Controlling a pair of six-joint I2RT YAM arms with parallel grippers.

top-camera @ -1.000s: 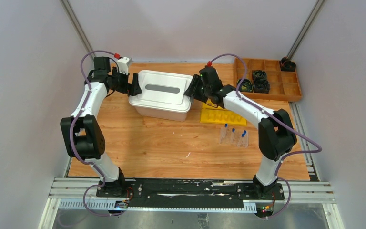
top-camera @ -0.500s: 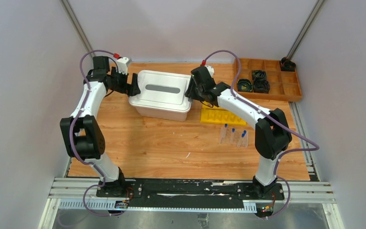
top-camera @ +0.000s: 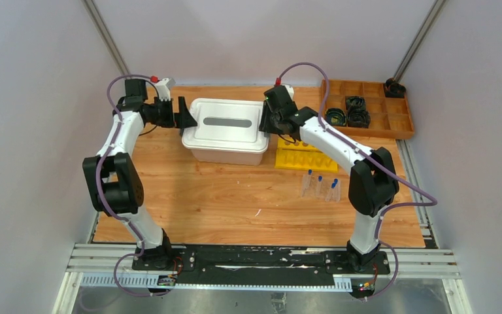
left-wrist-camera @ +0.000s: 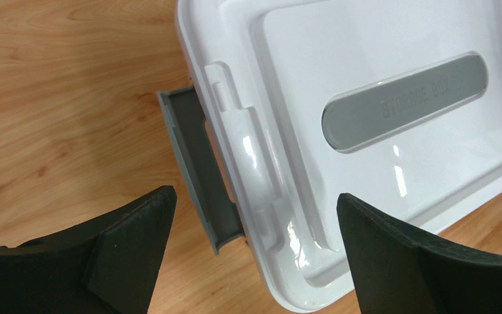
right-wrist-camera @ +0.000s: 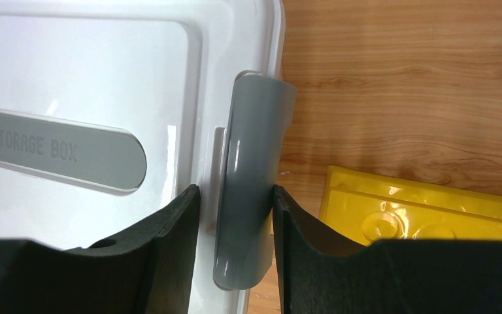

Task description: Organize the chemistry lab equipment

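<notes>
My right gripper [right-wrist-camera: 235, 193] is narrowed onto the right latch [right-wrist-camera: 251, 170] of the white box [top-camera: 225, 134], a pad at each side of that grey flap, the outer pad touching it and the inner one [right-wrist-camera: 186, 209] over the lid's edge; my left gripper [left-wrist-camera: 255, 196] is spread wide at the box's other end, hovering above the left latch [left-wrist-camera: 199, 170] (which sticks out flat from the lid) without touching it; the lid is on, its grey label reading STORAGE BOX; the yellow rack [top-camera: 304, 160] lies flat just beside the box on its right, under my right forearm; nearer the bases, the tubes [top-camera: 320, 184] with blue caps lie loose on the table, apart from the yellow rack; the wooden tray [top-camera: 402, 124] sits in the far right corner with black rings [top-camera: 356, 108] in its compartments
</notes>
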